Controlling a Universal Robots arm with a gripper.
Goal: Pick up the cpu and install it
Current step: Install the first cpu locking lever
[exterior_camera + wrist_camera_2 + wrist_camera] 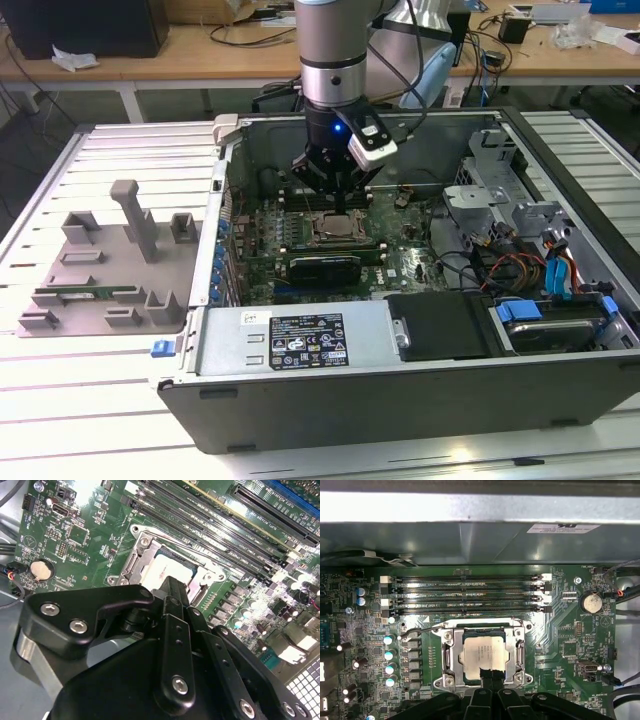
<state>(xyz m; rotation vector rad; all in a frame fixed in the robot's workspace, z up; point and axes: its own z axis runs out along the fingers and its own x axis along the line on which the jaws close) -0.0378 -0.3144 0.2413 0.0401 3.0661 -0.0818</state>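
Under the pincer (338, 203): cpu (335, 228) right below the tips, at 6 o'clock of them in the exterior view, inside the open computer case (300, 400).
cpu seat: flat in the socket frame (449, 655) on the green motherboard (560, 645); memory slots (470, 594) run just beside the frame.
cpu look: small square chip, silvery-grey metal top, dark green rim round it in the first wrist view.
pincer state: black fingers (486, 677) drawn together, narrow, no gap seen; nothing held between them.
pincer contact: tips over one edge of the cpu in both wrist views; touching or just above, cannot tell.
tabletop (100, 420): grey parts tray (100, 270) at 9 o'clock of the case, well apart from the pincer.
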